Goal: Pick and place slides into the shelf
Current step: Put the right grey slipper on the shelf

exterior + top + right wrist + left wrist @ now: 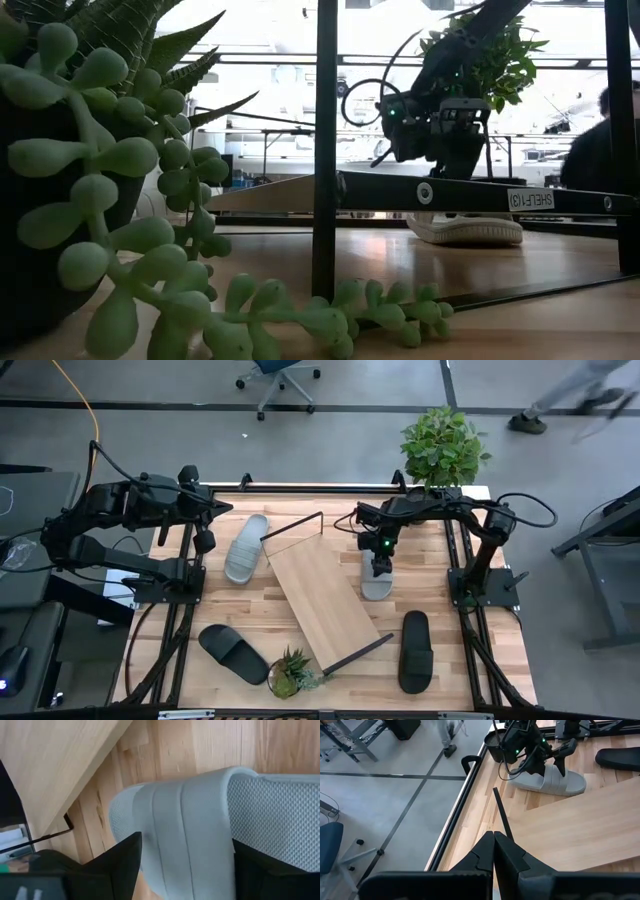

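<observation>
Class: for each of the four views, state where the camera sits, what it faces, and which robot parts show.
High: overhead; shelf, both arms.
Low: tabletop level; shelf, right gripper over grey slide.
Left wrist: shut left gripper; faces the right arm.
Right wrist: open fingers straddling the grey slide.
All share that slide.

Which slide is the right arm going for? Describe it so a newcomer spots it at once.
Start at the shelf, the light-wood board lying slantwise mid-table. On its right side, toward the leafy potted plant, lies a light grey slide with the right gripper directly over it, fingers open astride its strap. The other grey slide lies left of the shelf; the nearest neighbour is a black slide.
</observation>
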`<control>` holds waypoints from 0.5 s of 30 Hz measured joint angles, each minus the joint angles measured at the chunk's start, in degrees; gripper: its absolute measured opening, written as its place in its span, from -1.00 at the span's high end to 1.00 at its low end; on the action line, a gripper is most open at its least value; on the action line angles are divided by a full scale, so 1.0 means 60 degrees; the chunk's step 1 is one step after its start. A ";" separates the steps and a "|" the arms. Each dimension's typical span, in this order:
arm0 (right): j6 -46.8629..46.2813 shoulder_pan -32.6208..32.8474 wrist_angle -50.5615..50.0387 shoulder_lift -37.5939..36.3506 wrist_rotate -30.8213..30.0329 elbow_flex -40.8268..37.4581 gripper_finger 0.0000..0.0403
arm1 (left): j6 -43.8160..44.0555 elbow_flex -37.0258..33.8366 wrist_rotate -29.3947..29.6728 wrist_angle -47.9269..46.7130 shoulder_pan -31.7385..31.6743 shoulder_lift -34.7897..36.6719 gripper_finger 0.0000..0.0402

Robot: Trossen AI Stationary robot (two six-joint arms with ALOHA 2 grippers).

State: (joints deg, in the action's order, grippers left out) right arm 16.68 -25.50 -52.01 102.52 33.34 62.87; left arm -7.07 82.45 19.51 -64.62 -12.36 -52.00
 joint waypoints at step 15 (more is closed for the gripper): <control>0.0228 0.0004 -0.0120 -0.0004 0.0033 0.0000 0.42 | -0.0015 0.0002 0.0004 -0.0007 0.0000 -0.0001 1.00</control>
State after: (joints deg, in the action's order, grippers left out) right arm 18.05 -25.47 -52.73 102.50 33.54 62.87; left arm -7.16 82.46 19.53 -64.66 -12.36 -52.01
